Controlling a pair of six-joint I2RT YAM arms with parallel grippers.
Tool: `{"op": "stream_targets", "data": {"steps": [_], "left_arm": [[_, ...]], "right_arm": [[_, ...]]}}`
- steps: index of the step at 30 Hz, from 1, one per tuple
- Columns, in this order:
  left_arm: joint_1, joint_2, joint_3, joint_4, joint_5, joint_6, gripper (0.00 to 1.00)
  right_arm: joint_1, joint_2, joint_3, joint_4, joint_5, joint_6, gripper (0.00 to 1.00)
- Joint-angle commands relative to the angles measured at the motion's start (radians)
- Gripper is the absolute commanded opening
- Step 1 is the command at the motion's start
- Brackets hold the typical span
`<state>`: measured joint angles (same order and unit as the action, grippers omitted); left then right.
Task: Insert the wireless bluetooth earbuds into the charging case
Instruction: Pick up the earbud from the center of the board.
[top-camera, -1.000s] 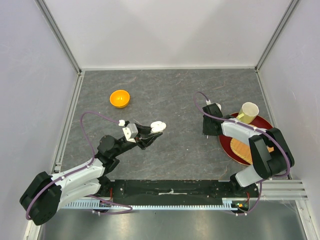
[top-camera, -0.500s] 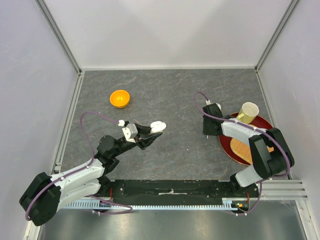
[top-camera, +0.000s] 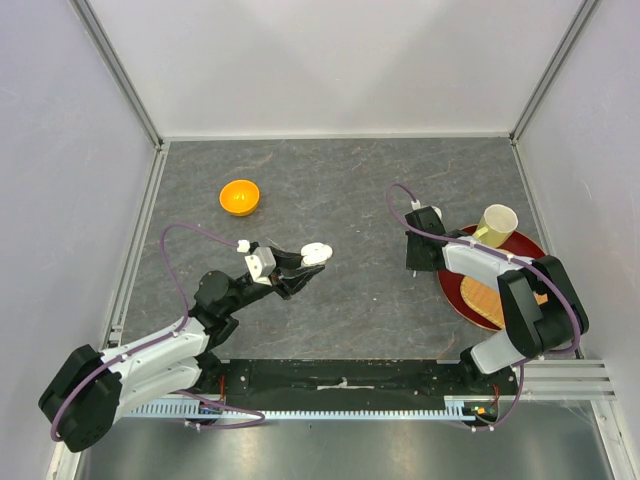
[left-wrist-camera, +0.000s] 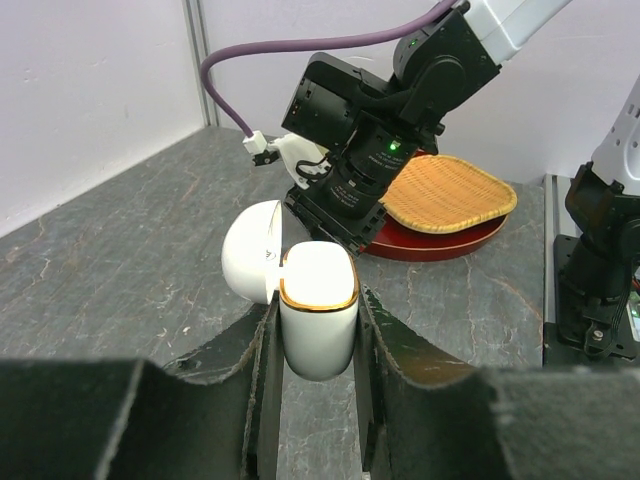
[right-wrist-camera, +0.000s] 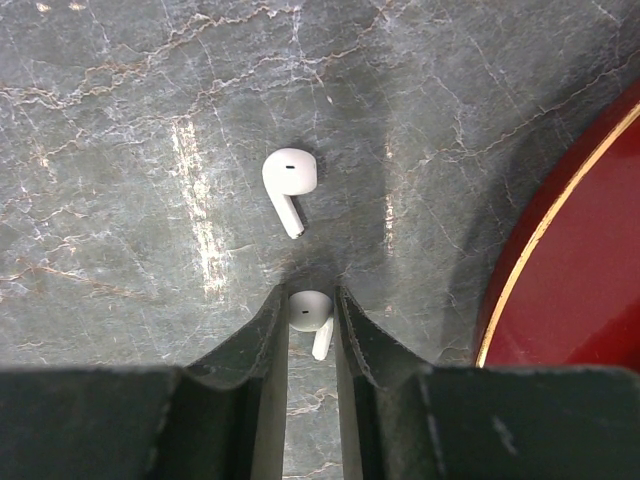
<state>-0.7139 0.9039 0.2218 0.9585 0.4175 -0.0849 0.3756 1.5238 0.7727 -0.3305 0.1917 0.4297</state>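
My left gripper (left-wrist-camera: 316, 300) is shut on the white charging case (left-wrist-camera: 318, 335), held upright above the table with its lid (left-wrist-camera: 250, 262) swung open to the left. From above, the case (top-camera: 317, 253) shows left of centre. My right gripper (right-wrist-camera: 310, 296) points down at the table beside the red plate. Its jaws press both sides of one white earbud (right-wrist-camera: 308, 311), whose stem points back between the fingers. A second earbud (right-wrist-camera: 288, 176) lies loose on the table just ahead of the fingertips. In the top view the right gripper (top-camera: 418, 268) hides the loose earbud, but the held one's stem shows just below the gripper.
An orange bowl (top-camera: 240, 196) sits at the back left. A red plate (top-camera: 523, 246) at the right carries a woven mat (top-camera: 480, 298) and a pale cup (top-camera: 497, 224). The plate's rim (right-wrist-camera: 560, 240) runs close to my right fingers.
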Motion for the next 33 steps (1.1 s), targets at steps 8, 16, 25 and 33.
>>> {"op": "stream_targets", "data": {"steps": [8,16,25,33], "left_arm": [[-0.001,-0.010,0.007,0.019,-0.022,0.040,0.02],[-0.001,0.012,0.013,0.034,-0.020,0.025,0.02],[0.001,0.036,0.005,0.091,-0.031,-0.004,0.02],[0.001,0.056,-0.002,0.143,-0.037,-0.032,0.02]], "right_arm": [[-0.003,-0.102,-0.021,-0.007,-0.006,-0.014,0.13],[0.002,-0.333,-0.090,0.054,-0.028,0.006,0.06],[0.084,-0.606,-0.161,0.168,0.050,0.055,0.00],[0.262,-0.737,-0.171,0.246,0.187,0.069,0.00]]}}
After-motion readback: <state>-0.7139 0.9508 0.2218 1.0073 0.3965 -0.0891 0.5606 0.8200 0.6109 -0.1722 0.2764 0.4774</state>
